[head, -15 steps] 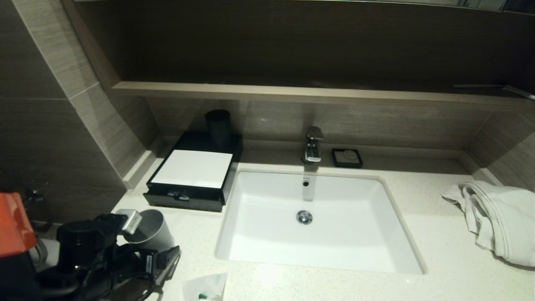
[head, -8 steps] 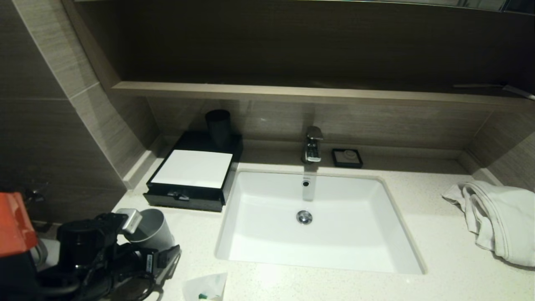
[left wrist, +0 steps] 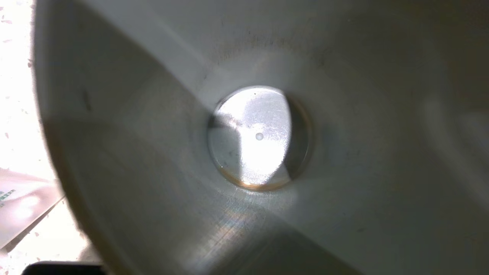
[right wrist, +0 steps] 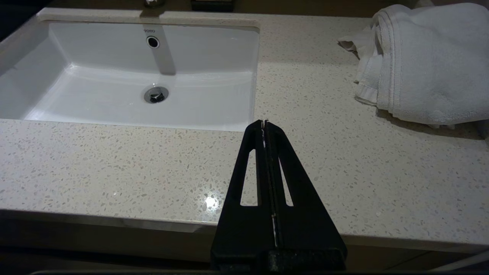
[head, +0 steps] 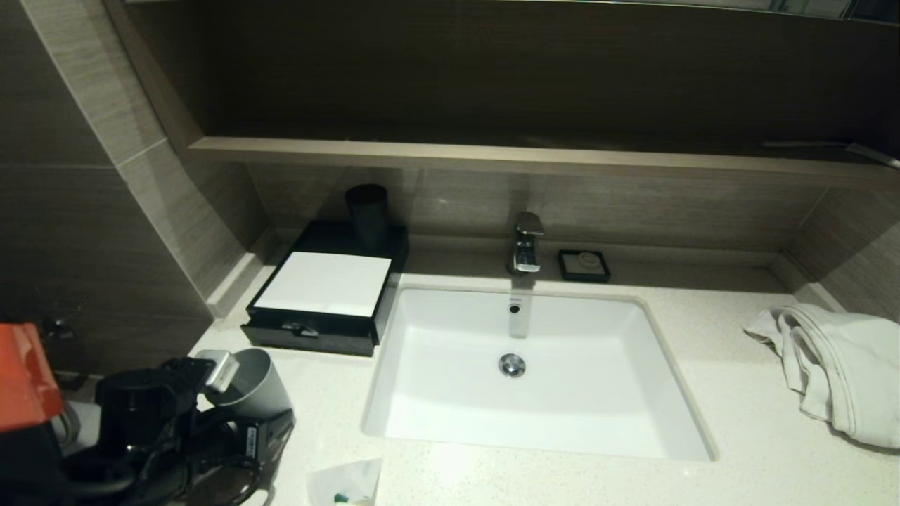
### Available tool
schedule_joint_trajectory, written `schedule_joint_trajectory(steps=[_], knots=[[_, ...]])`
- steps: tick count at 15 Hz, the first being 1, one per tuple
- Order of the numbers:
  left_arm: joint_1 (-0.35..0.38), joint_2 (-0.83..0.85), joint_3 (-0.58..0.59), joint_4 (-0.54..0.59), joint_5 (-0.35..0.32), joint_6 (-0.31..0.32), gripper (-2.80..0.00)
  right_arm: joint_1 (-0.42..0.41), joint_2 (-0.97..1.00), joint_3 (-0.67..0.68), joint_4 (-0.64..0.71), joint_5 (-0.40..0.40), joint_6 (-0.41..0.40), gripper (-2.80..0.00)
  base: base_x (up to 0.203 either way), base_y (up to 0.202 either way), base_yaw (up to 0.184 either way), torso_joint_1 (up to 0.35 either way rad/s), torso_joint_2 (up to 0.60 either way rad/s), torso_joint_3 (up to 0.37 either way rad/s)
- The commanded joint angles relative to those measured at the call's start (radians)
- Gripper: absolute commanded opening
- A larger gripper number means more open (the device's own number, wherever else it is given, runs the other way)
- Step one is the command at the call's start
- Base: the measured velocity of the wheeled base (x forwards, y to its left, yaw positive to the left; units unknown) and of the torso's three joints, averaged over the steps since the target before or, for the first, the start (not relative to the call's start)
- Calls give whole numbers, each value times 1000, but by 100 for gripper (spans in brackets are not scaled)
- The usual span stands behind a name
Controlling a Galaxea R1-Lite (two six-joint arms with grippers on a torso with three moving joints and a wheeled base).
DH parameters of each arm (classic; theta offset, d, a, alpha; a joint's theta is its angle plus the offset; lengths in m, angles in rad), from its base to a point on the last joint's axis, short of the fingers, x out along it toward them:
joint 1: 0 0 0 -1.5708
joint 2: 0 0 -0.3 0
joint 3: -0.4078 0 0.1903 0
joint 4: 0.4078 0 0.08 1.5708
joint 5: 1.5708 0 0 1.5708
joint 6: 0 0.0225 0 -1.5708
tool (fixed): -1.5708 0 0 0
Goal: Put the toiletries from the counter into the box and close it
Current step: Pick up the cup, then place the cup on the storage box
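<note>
One translucent-white sachet [head: 344, 483] with a green item inside lies on the off-white speckled counter [head: 738, 422] at its front edge, left of the sink; its corner also shows in the left wrist view [left wrist: 23, 206]. The black box [head: 320, 284] with a white top panel stands at the back left, its front drawer [head: 302, 330] about flush. My left gripper [head: 226, 381] is at the mouth of a tilted grey cup [head: 253, 386], and the left wrist view looks straight into this cup [left wrist: 259, 137]. My right gripper [right wrist: 264, 122] is shut and empty over the counter's front edge.
A white sink [head: 534, 372] with a chrome faucet [head: 526, 242] fills the middle. A black soap dish [head: 583, 265] sits behind it. A white towel [head: 837, 365] lies at the right. A dark cup [head: 367, 211] stands on the box's rear. A wooden shelf [head: 492, 158] hangs above.
The grey cup and my left arm have stayed in about the same place. The sachet, the box and the right arm have not moved.
</note>
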State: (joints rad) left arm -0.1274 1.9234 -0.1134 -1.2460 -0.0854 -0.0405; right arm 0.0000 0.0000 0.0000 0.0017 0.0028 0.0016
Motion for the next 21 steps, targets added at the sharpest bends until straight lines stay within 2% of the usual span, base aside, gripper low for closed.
schedule_joint_trajectory(steps=[1,10,15,18,21], knots=[[0,0,1,-7,0,-1,-280,0,0,0,0,0,0,-280,0,0,0,0,0,0],[2,-48,26,-36,2,-1,-280,0,0,0,0,0,0,-280,0,0,0,0,0,0],[11,-106,23,-39,50,-2,-280,0,0,0,0,0,0,-280,0,0,0,0,0,0],[28,-177,8,-5,52,-3,-280,0,0,0,0,0,0,-280,0,0,0,0,0,0],[54,-243,-46,88,52,-3,-280,0,0,0,0,0,0,-280,0,0,0,0,0,0]])
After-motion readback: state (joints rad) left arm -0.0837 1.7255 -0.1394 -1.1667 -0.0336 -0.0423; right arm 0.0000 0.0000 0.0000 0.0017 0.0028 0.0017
